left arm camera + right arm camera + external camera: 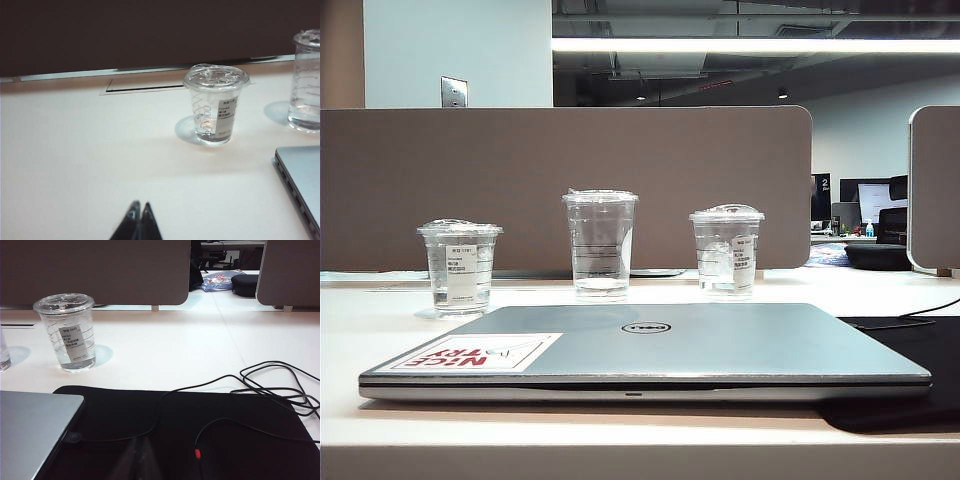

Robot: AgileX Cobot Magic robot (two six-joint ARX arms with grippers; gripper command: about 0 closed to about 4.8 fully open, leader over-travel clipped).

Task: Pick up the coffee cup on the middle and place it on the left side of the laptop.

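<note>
Clear plastic, tall and flat-lidded, the coffee cup [600, 243] stands upright on the tabletop [380, 320] in the middle of a row of three, behind the closed laptop [650, 345], with a little clear liquid in its base. A shorter labelled cup [460, 265] stands to its left and a domed-lid labelled cup [727, 250] to its right, each apart from it but near. Risk 1: mistaken target; all three vessels are transparent and lidded, so a grasp guided by outline alone could settle on a neighbour. Risk 2: collision; an approach that swings wide could knock either flanking cup, and the shorter labelled cup sits close to the destination at the laptop's left side, though there is ample bare surface there. Risk 3: crushing or slipping; thin plastic walls probably flex under a hard squeeze and slide under a weak one, and tilting could spill the liquid towards the laptop. The left gripper [139, 207] hangs low over bare tabletop, jaws pressed together and holding nothing, well apart from the coffee cup; it must open before any grasp. The right gripper [141, 445] shows faintly above a black mat [240, 440] carrying loose cables [270, 385]; its jaws appear closed and empty.
</note>
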